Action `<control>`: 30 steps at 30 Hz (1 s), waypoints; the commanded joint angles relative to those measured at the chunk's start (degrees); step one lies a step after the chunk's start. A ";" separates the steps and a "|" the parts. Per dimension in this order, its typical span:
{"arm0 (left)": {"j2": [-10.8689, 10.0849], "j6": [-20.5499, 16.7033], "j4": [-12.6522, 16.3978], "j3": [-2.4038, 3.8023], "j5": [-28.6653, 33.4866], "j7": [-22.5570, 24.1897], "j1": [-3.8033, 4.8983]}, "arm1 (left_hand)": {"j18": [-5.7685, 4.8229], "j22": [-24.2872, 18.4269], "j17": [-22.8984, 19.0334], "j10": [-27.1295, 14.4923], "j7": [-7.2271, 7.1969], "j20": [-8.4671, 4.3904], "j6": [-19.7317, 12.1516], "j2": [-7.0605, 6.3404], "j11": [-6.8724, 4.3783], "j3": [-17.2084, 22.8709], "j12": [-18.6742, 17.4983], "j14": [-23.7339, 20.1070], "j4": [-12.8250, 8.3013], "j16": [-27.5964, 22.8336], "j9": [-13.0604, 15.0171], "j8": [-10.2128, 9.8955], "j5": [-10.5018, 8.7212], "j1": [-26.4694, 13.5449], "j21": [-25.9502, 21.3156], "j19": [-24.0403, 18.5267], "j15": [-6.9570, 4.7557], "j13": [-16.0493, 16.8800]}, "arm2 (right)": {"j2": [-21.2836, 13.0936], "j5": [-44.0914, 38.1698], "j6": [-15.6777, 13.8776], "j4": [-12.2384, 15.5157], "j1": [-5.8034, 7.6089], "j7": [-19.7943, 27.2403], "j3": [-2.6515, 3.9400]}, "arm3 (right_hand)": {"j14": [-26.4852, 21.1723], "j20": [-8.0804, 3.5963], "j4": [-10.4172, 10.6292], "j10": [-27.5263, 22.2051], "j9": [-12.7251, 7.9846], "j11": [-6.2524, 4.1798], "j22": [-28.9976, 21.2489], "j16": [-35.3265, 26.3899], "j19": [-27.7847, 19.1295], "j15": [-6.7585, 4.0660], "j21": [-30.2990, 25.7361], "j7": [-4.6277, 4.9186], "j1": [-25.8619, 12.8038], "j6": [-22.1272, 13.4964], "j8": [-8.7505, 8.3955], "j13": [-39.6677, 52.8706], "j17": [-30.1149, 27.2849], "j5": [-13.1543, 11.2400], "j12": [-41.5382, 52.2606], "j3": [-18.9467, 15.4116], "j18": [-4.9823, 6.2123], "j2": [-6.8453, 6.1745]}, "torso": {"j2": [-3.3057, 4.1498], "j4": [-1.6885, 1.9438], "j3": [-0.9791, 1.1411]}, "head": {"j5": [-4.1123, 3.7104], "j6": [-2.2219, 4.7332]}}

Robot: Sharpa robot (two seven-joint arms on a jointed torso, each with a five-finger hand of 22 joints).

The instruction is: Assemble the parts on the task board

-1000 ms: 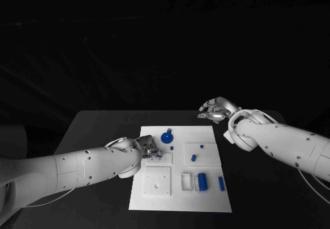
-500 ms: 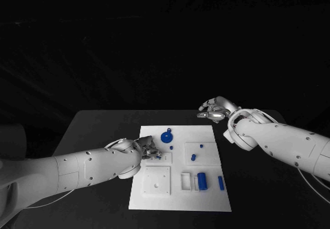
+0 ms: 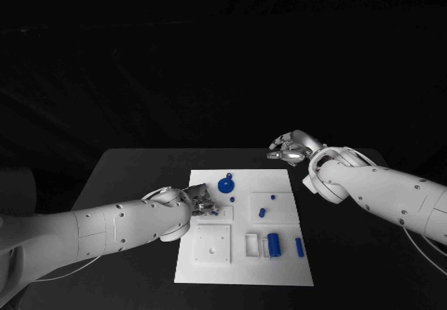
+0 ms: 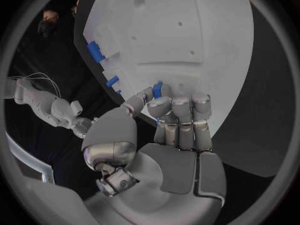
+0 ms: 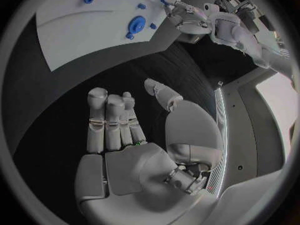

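Note:
The white task board [image 3: 280, 271] lies in the middle of the table. My left hand [image 3: 198, 199] rests over a raised white square near the board's left edge. It pinches a small blue part [image 4: 157, 89] between thumb and finger, touching the board. That same hand [image 5: 195, 21] and its blue part [image 5: 164, 0] also appear in the right wrist view. My right hand [image 3: 293, 147] hovers off the board, past its far right corner, fingers apart and holding nothing [image 5: 125, 125]. A round blue disc [image 3: 227, 186] lies at the far end of the board.
On the board lie a small blue peg [image 3: 233, 200], a blue oblong [image 3: 263, 212], a blue block [image 3: 274, 243] beside a white holder and a blue bar [image 3: 299, 247]. A white square plate [image 3: 213, 244] sits near left. Black table [image 3: 130, 174] surrounds the board.

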 commanded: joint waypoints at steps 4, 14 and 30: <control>0.02 2.04 0.08 -0.03 0.16 -0.18 -0.08 | 0.48 0.80 -0.07 -1.43 -5.73 -6.37 8.12 0.55 -1.69 0.27 0.21 1.21 -0.09 0.34 0.07 0.21 0.31 0.97 0.24 0.01 -1.62 -0.09 | 0.11 -0.20 0.75 0.02 0.00 0.24 0.03 | 0.01 -0.32 -0.07 -0.28 0.10 -0.11 0.66 0.29 0.25 -0.41 -0.25 0.44 0.09 -0.02 0.28 -0.08 -0.08 0.31 0.37 -0.32 3.97 0.45 | 0.00 0.00 -0.01 | 0.00 -0.16; 0.01 2.15 0.05 -0.03 0.16 -0.16 -0.10 | 0.48 0.80 -0.08 -1.44 -5.73 -6.37 8.12 0.57 -1.69 0.29 0.23 1.20 -0.13 0.35 0.05 0.22 0.33 1.01 0.24 -0.01 -1.62 -0.12 | 0.19 -0.20 0.76 -0.01 0.00 0.26 0.03 | 0.01 -0.32 -0.07 -0.29 0.11 -0.11 0.67 0.29 0.26 -0.41 -0.26 0.44 0.08 -0.02 0.28 -0.10 -0.08 0.31 0.38 -0.32 3.97 0.46 | 0.01 0.02 0.00 | -0.03 -0.12; 0.14 3.28 -0.30 -0.02 0.79 -0.43 -0.10 | 0.41 0.80 -0.15 -1.58 -5.77 -6.26 8.44 -0.05 -1.71 0.13 0.53 1.08 -0.45 0.34 -0.11 0.54 1.28 0.97 0.27 -0.18 -1.47 -0.48 | 0.19 -0.20 0.80 -0.02 0.00 0.25 0.03 | 0.01 -0.32 -0.08 -0.31 0.13 -0.11 0.69 0.30 0.27 -0.41 -0.28 0.44 0.08 -0.03 0.27 -0.18 -0.09 0.33 0.44 -0.32 3.97 0.47 | 0.02 -0.01 0.00 | 0.02 -0.23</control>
